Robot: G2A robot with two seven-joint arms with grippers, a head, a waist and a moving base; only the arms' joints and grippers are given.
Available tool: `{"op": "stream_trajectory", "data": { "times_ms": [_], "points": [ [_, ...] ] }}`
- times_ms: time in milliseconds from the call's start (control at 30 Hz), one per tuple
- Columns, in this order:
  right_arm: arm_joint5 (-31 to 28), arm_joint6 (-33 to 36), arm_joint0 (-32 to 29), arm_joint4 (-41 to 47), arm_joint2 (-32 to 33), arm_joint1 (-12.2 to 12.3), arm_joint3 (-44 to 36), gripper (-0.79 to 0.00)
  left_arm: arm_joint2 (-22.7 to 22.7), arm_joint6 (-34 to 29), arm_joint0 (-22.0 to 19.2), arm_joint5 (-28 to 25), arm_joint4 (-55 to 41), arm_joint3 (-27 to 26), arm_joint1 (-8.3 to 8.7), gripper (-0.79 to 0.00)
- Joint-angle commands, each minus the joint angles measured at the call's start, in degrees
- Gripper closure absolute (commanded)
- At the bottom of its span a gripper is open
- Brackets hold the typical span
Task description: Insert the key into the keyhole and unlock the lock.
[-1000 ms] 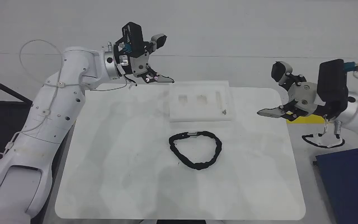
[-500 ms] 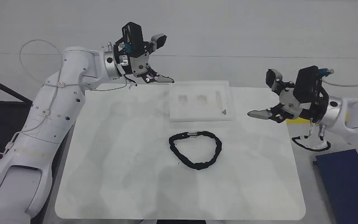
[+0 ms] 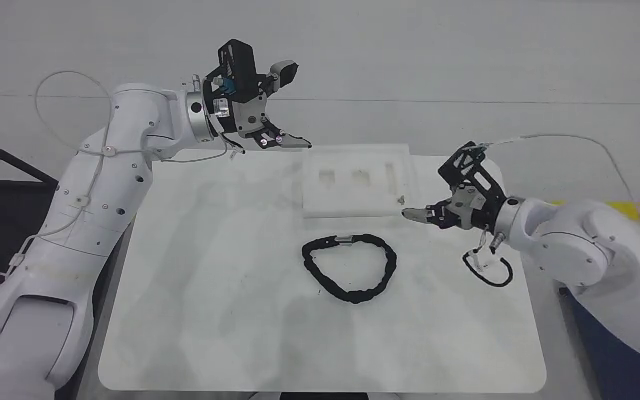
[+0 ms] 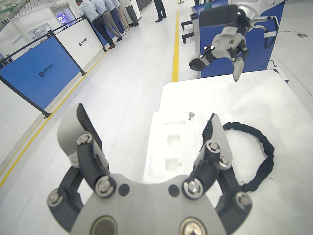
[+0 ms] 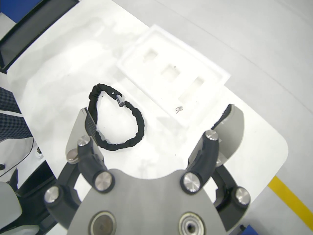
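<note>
- Right gripper point(image 5: 157, 117) has its two fingers spread wide apart and holds nothing. In the top view it sits over the table point(image 3: 200, 300), just beside the right end of the foam tray point(image 3: 360, 152), with one fingertip near the key point(image 3: 401, 199). Whether that fingertip touches anything cannot be told.
- Left gripper point(image 4: 146, 118) is likewise spread wide and empty. It is held up beyond the tray's far left corner, well apart from the key.
- The key is a tiny metal piece lying on the tray's flat surface at its near right corner, beside three rectangular pockets. It is too small to make out its shape or which way it points.
- The lock point(image 3: 385, 262) is a black fabric-covered loop lying flat on the table just in front of the tray. A short metal barrel point(image 3: 345, 240) closes it on the far side. Some detail of one of the barrel's ends can be made out.
- In each wrist view, one finger of that arm's own gripper covers part of the loop.
</note>
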Motion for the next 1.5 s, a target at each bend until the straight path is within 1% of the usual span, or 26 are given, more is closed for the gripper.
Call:
{"op": "stream_trajectory", "data": {
  "times_ms": [0,233,433,600,767,1000,1100,1467],
  "points": [
    [2.5,0.6,0.9,-0.3,-1.6,-1.4,1.1,-0.785,0.0,0.0,0.0,0.0,0.0,0.0,0.00,-0.785],
    [11.3,1.2,4.2,1.6,-7.2,-7.2,6.7,-0.785,0.0,0.0,0.0,0.0,0.0,0.0,0.00,-0.785],
    [17.8,4.1,7.3,3.7,-11.1,-12.0,11.8,-0.785,0.0,0.0,0.0,0.0,0.0,0.0,0.00,-0.785],
    [21.2,3.9,8.4,4.1,-13.1,-15.2,16.0,-0.785,0.0,0.0,0.0,0.0,0.0,0.0,0.00,-0.785],
    [24.5,5.1,8.8,5.0,-14.2,-17.7,20.3,-0.785,0.0,0.0,0.0,0.0,0.0,0.0,0.00,-0.785],
    [25.5,6.0,9.3,6.0,-14.2,-20.2,24.1,-0.785,0.0,0.0,0.0,0.0,0.0,0.0,0.00,-0.785],
    [25.3,5.8,9.0,8.3,-13.4,-21.0,25.3,-0.785,0.0,0.0,0.0,0.0,0.0,0.0,0.00,-0.785],
    [25.3,5.8,9.0,8.3,-13.4,-21.0,25.3,-0.785,0.0,0.0,0.0,0.0,0.0,0.0,0.00,-0.785]
  ]
}}
